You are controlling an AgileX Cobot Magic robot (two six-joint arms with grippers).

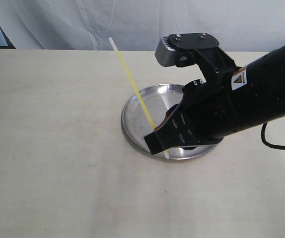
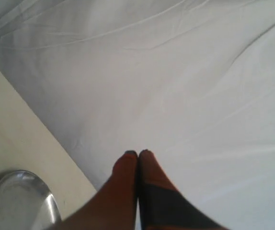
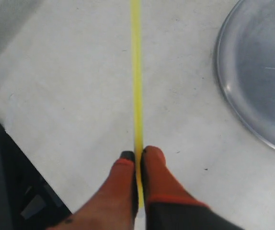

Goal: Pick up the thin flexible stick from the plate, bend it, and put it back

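- The left fingers (image 2: 125, 168) were pressed together with nothing between them. They were raised off the tabletop (image 1: 53, 148) and aimed at the white cloth (image 2: 176, 72) behind it.
- The thin flexible stick (image 1: 135, 89) was off the plate and held in the air. It was yellow-green and straight. It slanted up and to the left, and its upper end stood in front of the cloth.
- The plate (image 1: 128, 125), a shiny silver dish, lay flat on the tabletop near the middle. The stick's lower end hung over the near rim, though whether it touched could not be told.
- The right fingers (image 3: 154, 168) were pinching the stick near its lower end, one on each side. Most of its length ran out beyond the tips.
- The right arm (image 1: 251, 99) reached in from the right, above the plate, and hid the plate's right part.
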